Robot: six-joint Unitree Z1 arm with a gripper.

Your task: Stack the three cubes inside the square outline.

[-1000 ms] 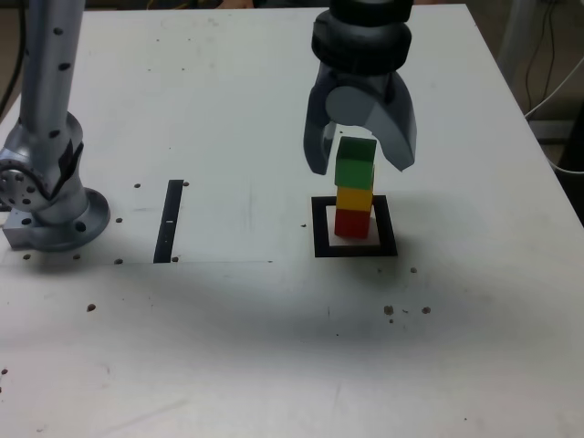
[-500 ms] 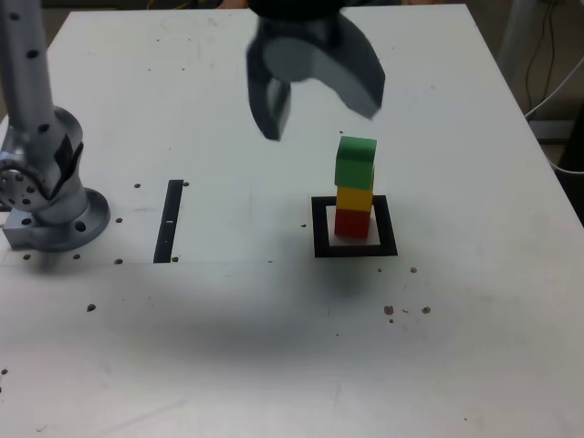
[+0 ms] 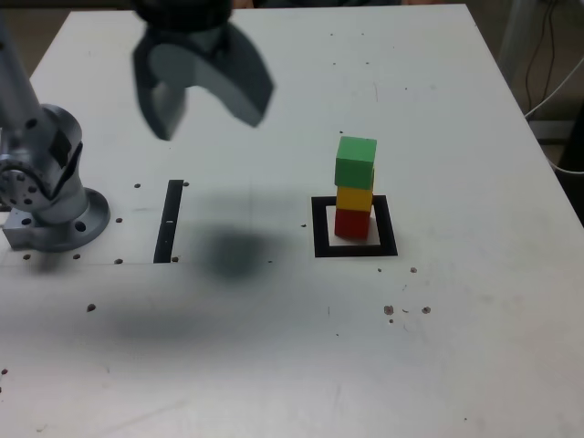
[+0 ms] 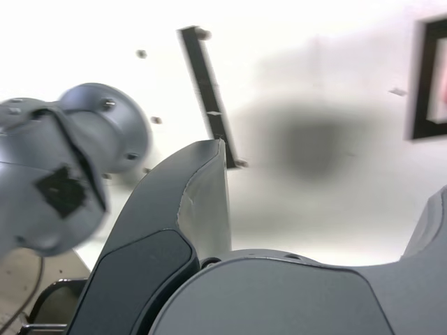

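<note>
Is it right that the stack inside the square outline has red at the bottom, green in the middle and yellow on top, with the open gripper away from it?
Not quite. The exterior view shows the yellow cube in the middle and the green cube on top. The rest holds: red cube lowest, inside the square outline, open gripper away.

Bright, even overhead light. Soft dark shadow on the table (image 3: 274, 319) beneath the motion-blurred gripper (image 3: 203, 96). Wrist view washed out, near-white glare on the tabletop, square outline (image 4: 427, 80) smeared at the edge.

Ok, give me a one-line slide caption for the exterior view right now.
Red cube, yellow cube and green cube stacked inside the square outline; open gripper raised, apart from them.
</note>
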